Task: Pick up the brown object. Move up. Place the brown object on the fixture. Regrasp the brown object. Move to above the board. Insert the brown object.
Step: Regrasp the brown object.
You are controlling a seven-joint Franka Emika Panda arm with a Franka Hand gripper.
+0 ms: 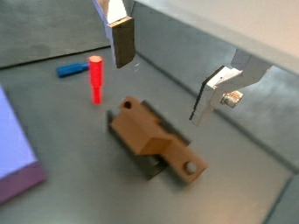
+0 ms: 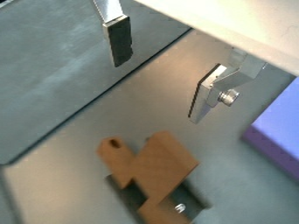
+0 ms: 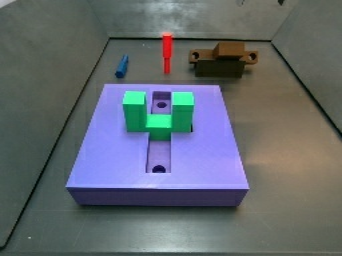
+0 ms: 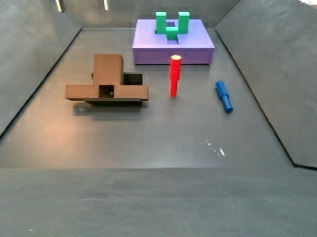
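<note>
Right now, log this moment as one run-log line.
gripper: open, empty, above the pieces | brown bar with round hole: resting on dark stepped fixture | purple grooved board: untouched | stage: placed, regrasp pending

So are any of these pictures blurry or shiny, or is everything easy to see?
In both wrist views the open gripper hangs above the brown object, and its silver fingers look sharp, while the object looks slightly blurred. In a side view the gray floor shows a small bright glint, and the red peg is sharp. In a side view the purple board is evenly lit, with soft shadows.
</note>
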